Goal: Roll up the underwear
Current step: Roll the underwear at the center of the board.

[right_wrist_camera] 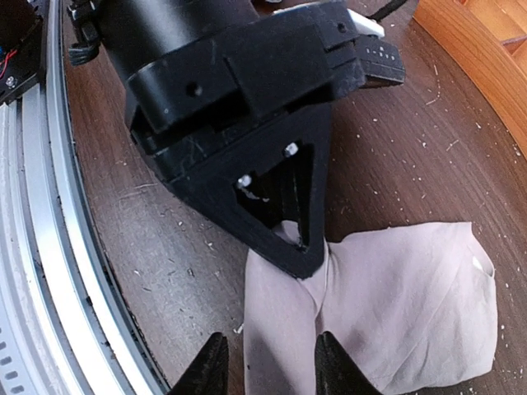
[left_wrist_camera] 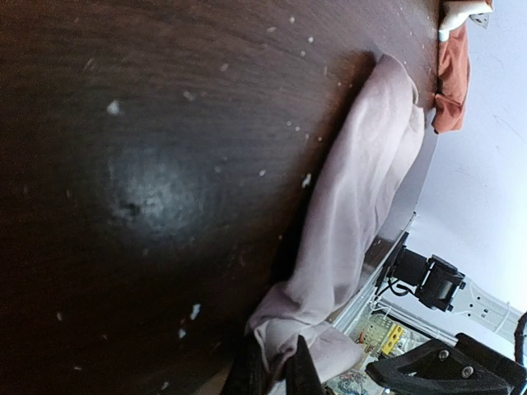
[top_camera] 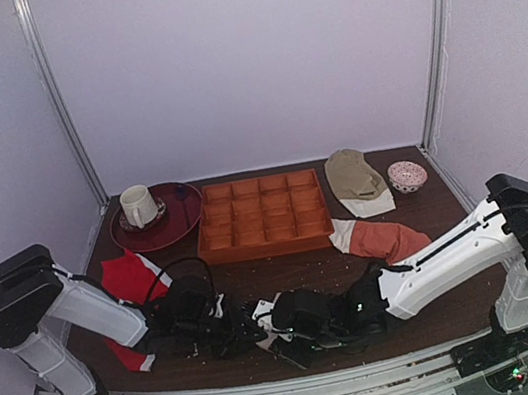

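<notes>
- Bare table (top_camera: 287,273) lies free before the wooden tray (top_camera: 268,250).
- The red garment (top_camera: 128,279) blocks the left, the orange garment (top_camera: 393,239) the right.
- The left gripper (right_wrist_camera: 300,257) stands just ahead of the right gripper (right_wrist_camera: 265,362).

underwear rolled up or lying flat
Not rolled: the underwear lies flat, loosely folded on the table, one edge pinched in the left gripper.

top view looks down from behind; both close wrist views share underwear (right_wrist_camera: 395,313).
</notes>
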{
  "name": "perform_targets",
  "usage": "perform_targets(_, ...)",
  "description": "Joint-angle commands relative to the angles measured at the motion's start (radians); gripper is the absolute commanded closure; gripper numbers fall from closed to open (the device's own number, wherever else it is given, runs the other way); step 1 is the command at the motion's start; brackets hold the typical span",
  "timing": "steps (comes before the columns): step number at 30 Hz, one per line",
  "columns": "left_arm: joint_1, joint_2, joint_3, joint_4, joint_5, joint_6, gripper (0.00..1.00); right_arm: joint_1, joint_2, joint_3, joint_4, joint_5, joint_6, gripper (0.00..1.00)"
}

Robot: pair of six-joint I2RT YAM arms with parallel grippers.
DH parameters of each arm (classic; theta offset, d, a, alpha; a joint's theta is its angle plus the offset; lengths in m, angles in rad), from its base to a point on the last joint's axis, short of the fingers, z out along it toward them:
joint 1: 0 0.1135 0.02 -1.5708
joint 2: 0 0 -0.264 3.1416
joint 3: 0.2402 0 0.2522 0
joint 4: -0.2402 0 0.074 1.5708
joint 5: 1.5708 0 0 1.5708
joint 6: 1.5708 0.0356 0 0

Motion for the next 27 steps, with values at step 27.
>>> perform_targets(27, -0.004, 0.011, 0.007, -0.034, 0.006, 0.009, 1.0, 0.041, 0.176, -0.009, 0.014, 0.048, -0.01, 0.98)
